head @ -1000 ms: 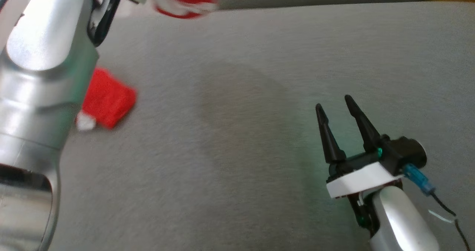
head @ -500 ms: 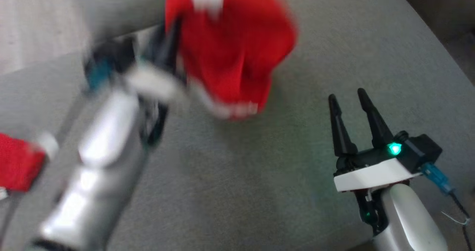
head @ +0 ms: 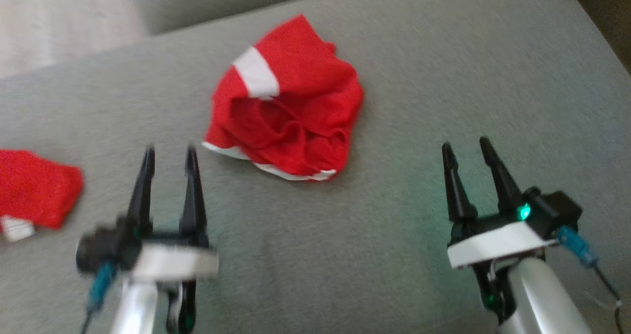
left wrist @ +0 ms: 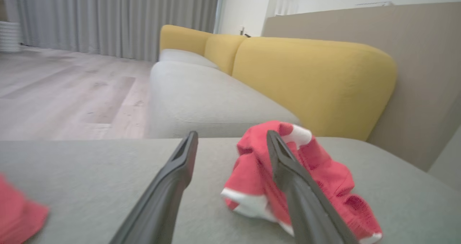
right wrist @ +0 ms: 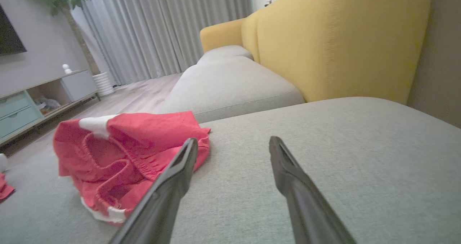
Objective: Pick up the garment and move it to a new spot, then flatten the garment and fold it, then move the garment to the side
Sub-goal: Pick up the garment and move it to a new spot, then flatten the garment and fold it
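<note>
Grey sofa cushion (head: 468,67) is serving as the work surface. Half a second ago the left gripper was swinging the red garment over it. Now the garment (head: 288,107) is lying crumpled mid-cushion, and the left gripper (head: 170,150) is standing clear, jaws apart, empty. Right gripper (head: 466,144) is also spread and empty. Relocation looks done; flattening is coming next. Second red cloth (head: 37,186) is sitting well apart at left, and the yellow backrest (left wrist: 309,81) is rising behind. Approach looks unobstructed.
</note>
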Motion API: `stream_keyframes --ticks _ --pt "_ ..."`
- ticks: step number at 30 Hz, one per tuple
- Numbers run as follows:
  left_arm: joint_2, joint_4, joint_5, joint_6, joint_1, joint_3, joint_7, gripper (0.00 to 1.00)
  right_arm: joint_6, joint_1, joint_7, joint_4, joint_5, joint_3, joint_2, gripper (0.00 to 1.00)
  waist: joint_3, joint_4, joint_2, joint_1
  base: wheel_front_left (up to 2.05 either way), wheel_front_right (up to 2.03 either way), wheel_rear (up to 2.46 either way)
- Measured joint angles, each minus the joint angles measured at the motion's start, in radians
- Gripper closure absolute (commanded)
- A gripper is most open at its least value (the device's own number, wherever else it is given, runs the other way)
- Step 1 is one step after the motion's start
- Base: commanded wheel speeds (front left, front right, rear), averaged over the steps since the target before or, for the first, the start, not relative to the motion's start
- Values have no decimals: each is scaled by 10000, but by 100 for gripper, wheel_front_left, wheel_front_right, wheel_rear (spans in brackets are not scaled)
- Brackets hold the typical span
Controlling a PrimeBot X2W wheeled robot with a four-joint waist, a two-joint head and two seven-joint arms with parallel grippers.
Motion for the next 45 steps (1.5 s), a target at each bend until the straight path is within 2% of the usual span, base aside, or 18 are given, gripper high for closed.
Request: stream_keyframes --ticks 4,10,13,15,19,23,30,45 --pt "-19 -742 706 176 1555 176 0 0 0 463 0 88 -309 113 2 0 -611 595 0 -2 0 0 0" --pt "-17 -1590 640 867 2732 -173 0 0 0 1499 12 123 -878 -21 19 0 -1558 1501 0 -3 0 0 0" --pt "-15 -1818 809 1066 3370 -203 -2 0 0 1794 12 -21 -961 -119 23 0 -1943 1885 0 -3 0 0 0" --pt "-10 -1894 991 1179 3745 -199 0 0 0 1922 12 -69 -961 -138 25 0 -2157 2084 0 -3 0 0 0" --pt "-6 -2123 683 1599 4187 -67 0 0 0 2281 12 -105 -955 -151 35 0 -2563 2382 0 -3 0 0 0" --pt "-4 -2180 683 1662 4233 -21 0 0 0 2430 12 -105 -932 -130 36 0 -2711 2483 0 -1 0 0 0" --pt "-6 -2034 1064 1417 4252 -259 0 0 0 2432 12 -107 -1072 -25 40 0 -2859 2518 0 -1 0 0 0" --pt "-2 -1632 1244 1315 4475 -562 0 0 0 2589 12 -121 -1032 -217 44 0 -2888 2622 0 0 0 0 0"
